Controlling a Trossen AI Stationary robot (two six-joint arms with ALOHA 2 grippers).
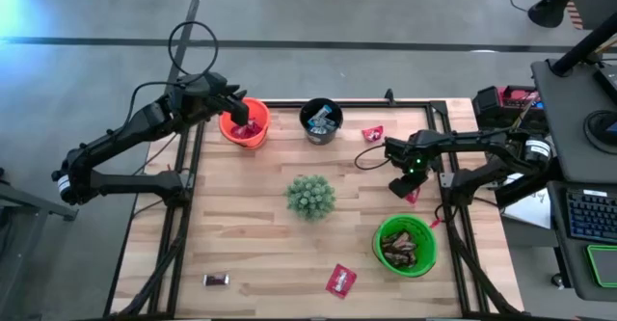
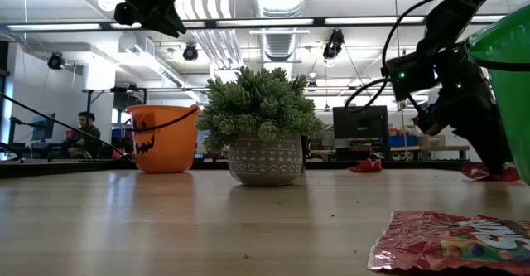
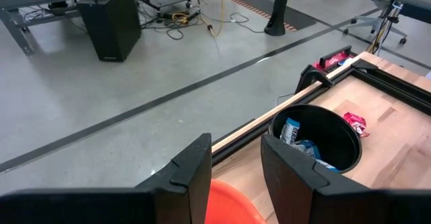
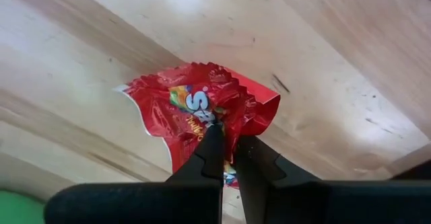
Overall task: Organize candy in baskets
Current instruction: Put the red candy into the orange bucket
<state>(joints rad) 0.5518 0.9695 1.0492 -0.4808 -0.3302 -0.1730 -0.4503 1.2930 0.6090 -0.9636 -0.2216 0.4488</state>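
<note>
Wooden tabletop point(image 1: 251, 234) carried the work, with loose packets remaining: a red packet point(image 1: 340, 280) and a dark bar point(image 1: 216, 280) nearest, another red one point(image 1: 372, 133) farther off. Right hand point(image 4: 227, 158) was pressed together, pinching a red candy point(image 4: 195, 109) lying on the boards just beyond the green basket point(image 1: 406, 246). Left hand point(image 3: 234, 165), fingers apart and empty, hovered over the orange basket point(image 1: 245, 123) beside the black basket point(image 1: 321, 120). Judged step: pickup. Next move calls for lifting the candy clear and carrying it across the plant point(image 1: 310, 196) to orange
</note>
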